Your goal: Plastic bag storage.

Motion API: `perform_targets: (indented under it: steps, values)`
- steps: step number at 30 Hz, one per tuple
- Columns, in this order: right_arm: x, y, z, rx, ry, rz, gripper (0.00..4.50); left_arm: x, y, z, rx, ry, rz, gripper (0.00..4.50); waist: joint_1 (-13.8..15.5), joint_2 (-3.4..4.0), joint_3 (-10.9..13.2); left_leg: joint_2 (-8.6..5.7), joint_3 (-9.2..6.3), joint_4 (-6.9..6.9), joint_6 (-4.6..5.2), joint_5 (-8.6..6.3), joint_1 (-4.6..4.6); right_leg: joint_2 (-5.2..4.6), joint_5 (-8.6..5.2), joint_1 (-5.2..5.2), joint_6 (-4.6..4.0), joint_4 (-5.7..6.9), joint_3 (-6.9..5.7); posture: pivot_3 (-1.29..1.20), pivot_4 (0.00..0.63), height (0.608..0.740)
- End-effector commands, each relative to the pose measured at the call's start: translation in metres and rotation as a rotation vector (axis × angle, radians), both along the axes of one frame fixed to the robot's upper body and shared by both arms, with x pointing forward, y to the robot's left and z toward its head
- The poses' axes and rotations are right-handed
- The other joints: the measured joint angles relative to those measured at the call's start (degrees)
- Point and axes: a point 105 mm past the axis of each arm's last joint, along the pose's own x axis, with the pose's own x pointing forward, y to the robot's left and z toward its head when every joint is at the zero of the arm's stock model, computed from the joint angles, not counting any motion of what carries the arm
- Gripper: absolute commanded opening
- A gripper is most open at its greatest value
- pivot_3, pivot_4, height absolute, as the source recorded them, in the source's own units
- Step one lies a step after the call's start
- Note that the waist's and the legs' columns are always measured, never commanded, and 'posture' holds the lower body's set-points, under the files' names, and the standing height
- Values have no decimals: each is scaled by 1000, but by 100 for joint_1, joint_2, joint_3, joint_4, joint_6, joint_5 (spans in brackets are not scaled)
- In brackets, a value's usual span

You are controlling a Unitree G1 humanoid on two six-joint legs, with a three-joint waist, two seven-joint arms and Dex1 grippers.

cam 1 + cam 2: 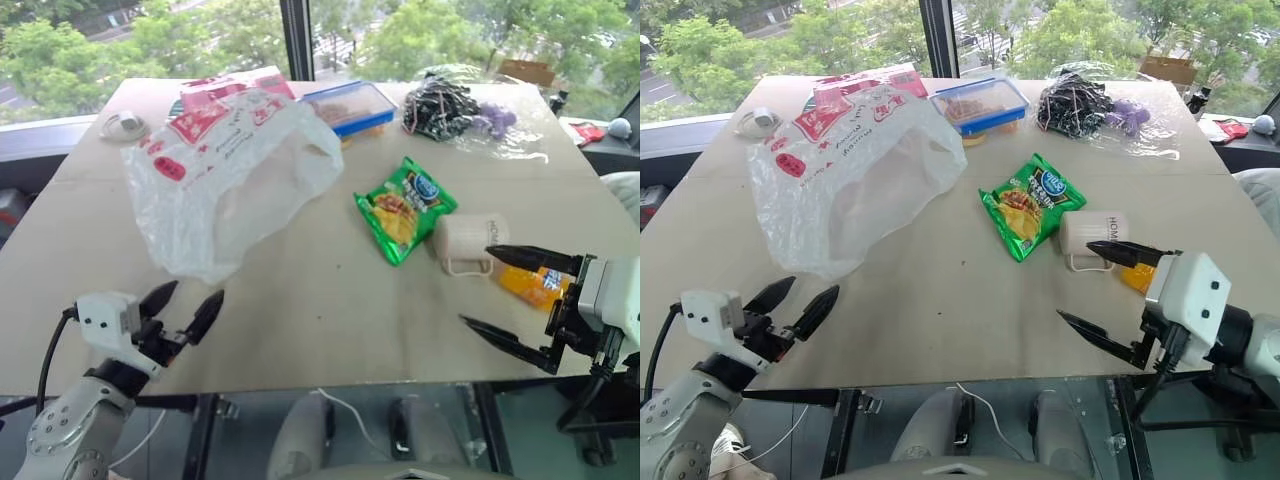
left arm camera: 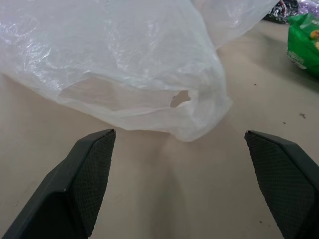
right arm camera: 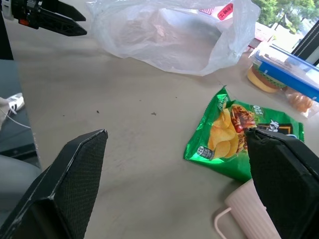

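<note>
We see the plastic bag (image 1: 235,175) lying puffed and open-mouthed on the table (image 1: 300,300), left of the green snack packet (image 1: 404,208), with our left gripper (image 1: 182,306) just short of its near edge and our right gripper (image 1: 508,290) by the mug (image 1: 468,243), both spread wide and empty. We should bring the left fingers low onto the near edge and pinch a good fold of film. We judge thin film slips easily.

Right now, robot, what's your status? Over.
Both jaws open, holding nothing. Plastic bag loose on table, just ahead of left gripper. Nothing between them.
</note>
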Motion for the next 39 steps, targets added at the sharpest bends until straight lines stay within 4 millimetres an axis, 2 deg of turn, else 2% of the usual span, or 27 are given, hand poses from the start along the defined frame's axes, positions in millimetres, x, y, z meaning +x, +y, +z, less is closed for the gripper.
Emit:
perform_targets:
  steps: [1, 5, 10, 13, 19, 21, 23, 28, 30, 34, 37, 39]
  values:
    - [1, 0, 5, -10, -40, -3, 4500, 13, -10, 1, 46, -14, -4, 4373, 8, -1, -1, 0, -1, 0, 0, 0, 0, 3, 1, 0, -1, 0, -1, 0, 150, 740]
    - [2, -1, 6, -12, -50, -23, 4500, 23, -31, 10, 23, -61, -61, 4373, 2, -2, -1, -3, 2, 0, 1, 0, -1, 6, 5, 5, -7, 0, 1, 0, 150, 740]
    - [1, -2, 5, -14, -52, -39, 4500, 29, -38, 15, 18, -82, -73, 4373, -8, 0, -1, 1, 4, -1, 2, -1, -1, 3, 5, 3, -8, 0, 8, 0, 150, 740]
    - [1, -2, 4, -15, -56, -50, 4500, 35, -43, 22, 12, -107, -95, 3702, 9, -1, -1, 0, 2, 1, 2, -1, 0, 7, 5, 5, -7, 1, 3, 0, 150, 740]
    - [3, -4, 4, -16, -60, -66, 4500, 44, -46, 37, -100, -158, -125, 959, 1, -1, -1, -1, 3, 5, 3, -1, -2, 17, 6, 6, -7, 2, 5, 0, 150, 740]
    - [4, -5, 0, -23, -50, -79, 4500, 46, -41, 46, -236, -161, -101, 63, 0, -1, -1, -1, 3, 5, 3, -1, -1, 19, 6, 6, -7, 2, 5, 0, 150, 740]
    - [4, -8, -3, -25, -35, -102, 4500, 45, -39, 51, -360, -146, -108, 63, -1, -3, -1, -1, 2, 6, 3, 0, -1, 19, 6, 6, -7, 4, 5, 0, 150, 740]
    - [8, -24, -19, -68, 23, -207, 4500, 37, -36, 59, -442, -116, -139, 63, -6, -3, -1, 0, 4, 9, 3, 0, 0, 25, 6, 7, -6, 8, 8, 0, 150, 740]
    - [11, -36, -26, -95, 60, -276, 4500, 36, -32, 63, -466, -112, -137, 63, -3, -3, -2, 0, 3, 13, 3, 0, 2, 25, 5, 7, -5, 11, 8, 0, 150, 740]
    - [14, -76, -46, -241, 140, -441, 4500, 32, -35, 68, -468, -102, -176, 63, 5, -3, -2, -1, 4, 18, 3, 0, 2, 23, 5, 9, -6, 13, 8, 0, 150, 740]
    - [18, -95, -51, -296, 158, -501, 4500, 31, -38, 69, -470, -94, -198, 63, -9, -2, -2, -1, 5, 17, 3, -1, 3, 22, 5, 8, -6, 13, 10, 0, 150, 740]
    - [28, -111, -52, -324, 163, -580, 4500, 31, -40, 70, -472, -95, -204, 63, -17, -1, -2, 2, 7, 17, 3, -1, 5, 27, 5, 8, -7, 14, 13, 0, 150, 740]
